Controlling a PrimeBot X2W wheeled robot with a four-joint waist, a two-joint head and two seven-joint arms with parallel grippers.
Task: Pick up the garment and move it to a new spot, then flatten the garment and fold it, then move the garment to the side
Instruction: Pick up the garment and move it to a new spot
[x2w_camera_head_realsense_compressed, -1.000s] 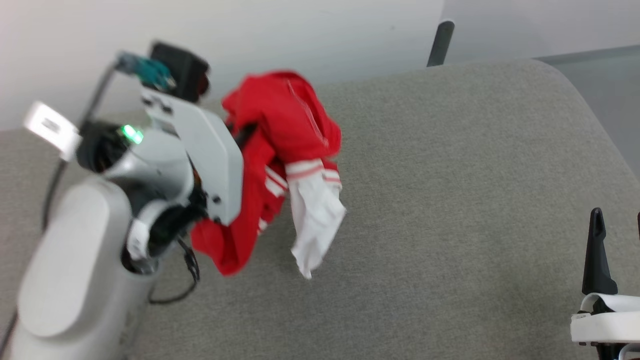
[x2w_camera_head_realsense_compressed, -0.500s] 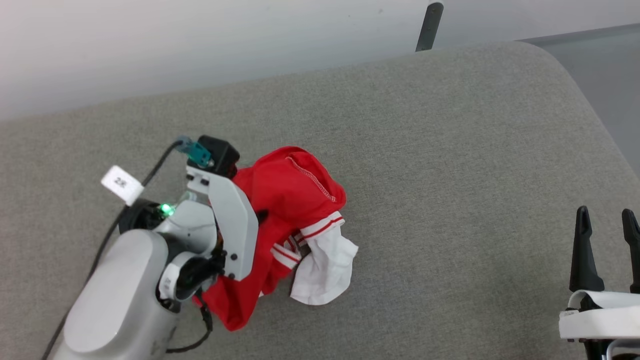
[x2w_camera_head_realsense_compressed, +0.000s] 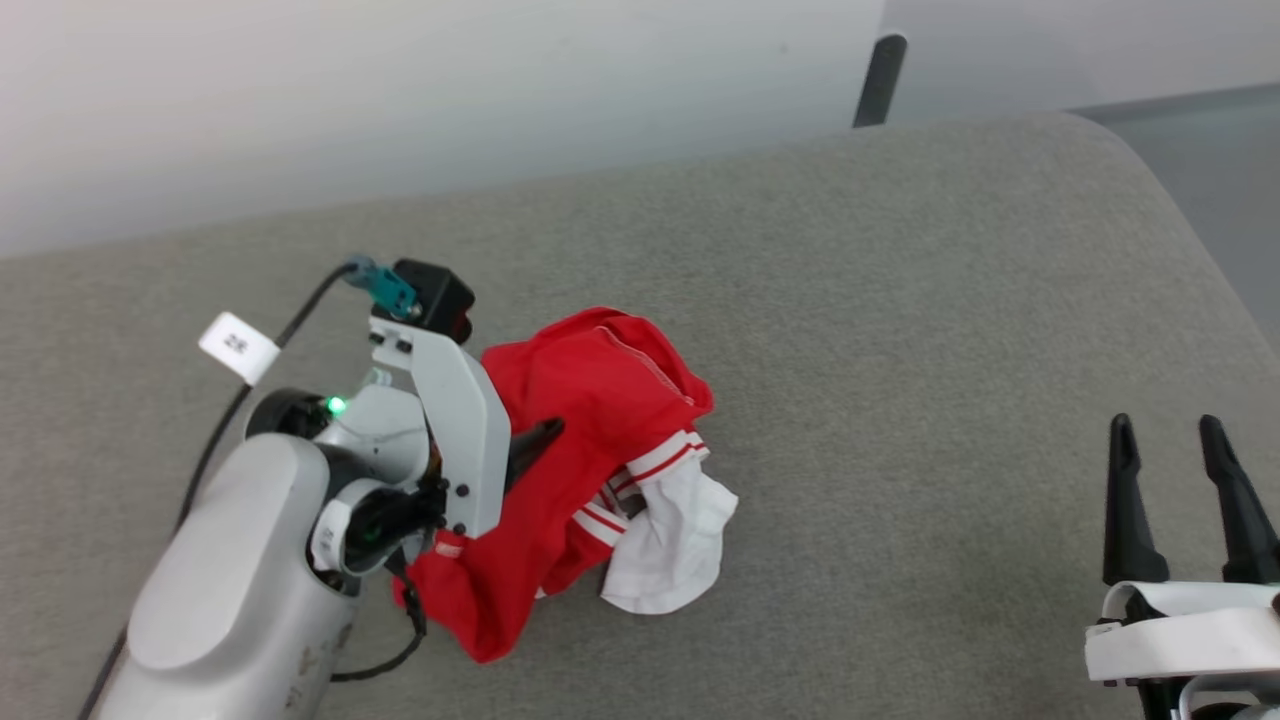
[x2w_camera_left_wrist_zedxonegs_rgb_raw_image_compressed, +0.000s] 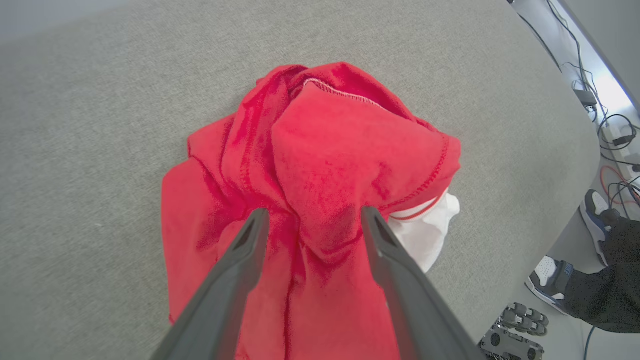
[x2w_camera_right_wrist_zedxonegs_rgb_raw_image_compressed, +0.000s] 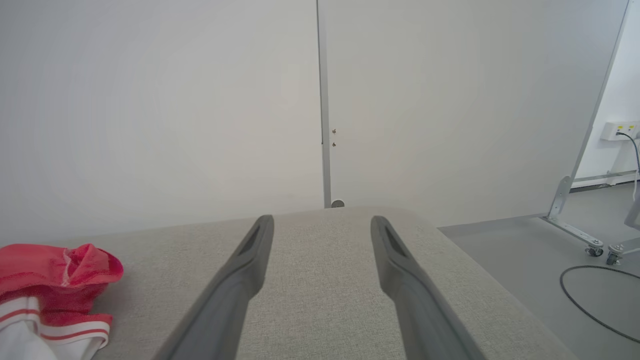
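Left tool (x2w_camera_left_wrist_zedxonegs_rgb_raw_image_compressed: 315, 215) spread, astride garment (x2w_camera_left_wrist_zedxonegs_rgb_raw_image_compressed: 325, 140) | right tool (x2w_camera_right_wrist_zedxonegs_rgb_raw_image_compressed: 322, 220) spread, empty | crumpled red-white heap

Your head view looks steeply down; left wrist view sits close over the garment (x2w_camera_left_wrist_zedxonegs_rgb_raw_image_compressed: 320, 150); right wrist view faces the wall, garment left of the right end effector (x2w_camera_right_wrist_zedxonegs_rgb_raw_image_compressed: 322, 220).

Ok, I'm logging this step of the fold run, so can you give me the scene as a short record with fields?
garment: crumpled heap on the grey padded surface, white sleeve showing
left gripper: jaws apart, a red fold between them
right gripper: jaws apart, nothing between them, clear of the garment
fold: not yet done
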